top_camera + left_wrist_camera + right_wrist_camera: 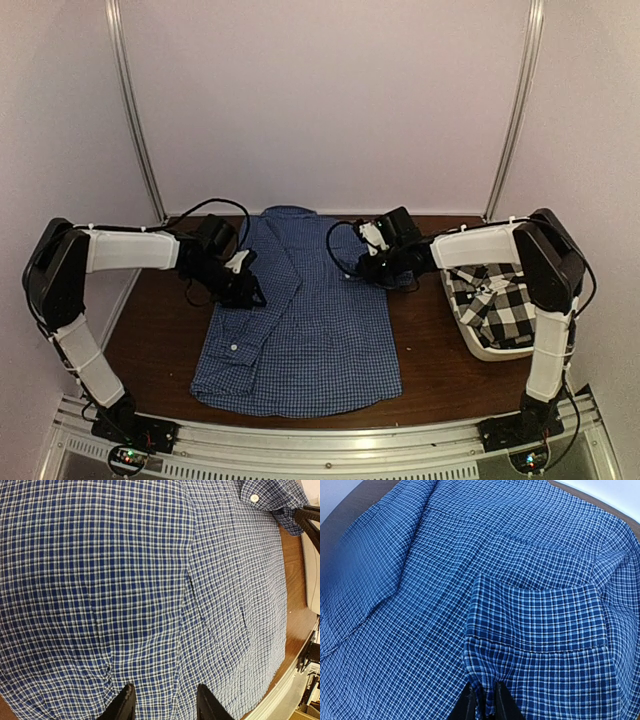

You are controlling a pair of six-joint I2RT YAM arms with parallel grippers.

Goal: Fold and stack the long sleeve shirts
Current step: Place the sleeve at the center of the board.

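Blue shirt (310, 330) lies flat on the worktop (430, 350). Left claw (164, 704) part open, empty. Right claw (482, 700) pinches a shirt fold.

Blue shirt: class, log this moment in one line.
blue shirt: spread on table; left tool: open; right tool: shut on blue shirt; checked shirt: in tub

the overhead view is dim, soft and grainy, with flat, muted light and a faint purple cast on the back wall (330, 100). the worktop (430, 350) reads dark, with only weak shadows. both wrist views are brighter, and barrel distortion bends the check of the blue shirt (150, 580) toward the edges. in the right wrist view the top corners wash out pale and the cloth at left blurs.
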